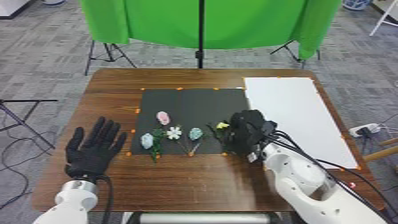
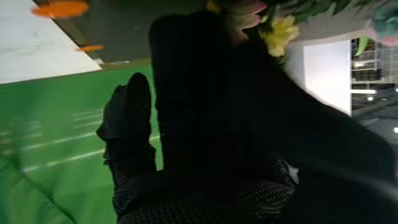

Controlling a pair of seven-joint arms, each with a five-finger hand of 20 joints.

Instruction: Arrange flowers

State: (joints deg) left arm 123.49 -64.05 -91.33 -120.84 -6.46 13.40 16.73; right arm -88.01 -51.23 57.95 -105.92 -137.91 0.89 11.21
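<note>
Several flowers (image 1: 173,133) lie beside the right hand (image 1: 248,134) (its grip I cannot tell); left hand (image 1: 90,159), fingers spread, near the counter's (image 1: 195,181) left edge.

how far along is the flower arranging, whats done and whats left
Nothing looks finished: the pink flower, white flower, pale blue flower and teal flower lie separately on the dark mat. In progress: the right hand is at the yellow flower; whether it grips it is unclear. Left to do, probably: bringing the blooms together. The left hand hovers open beside the mat.
</note>
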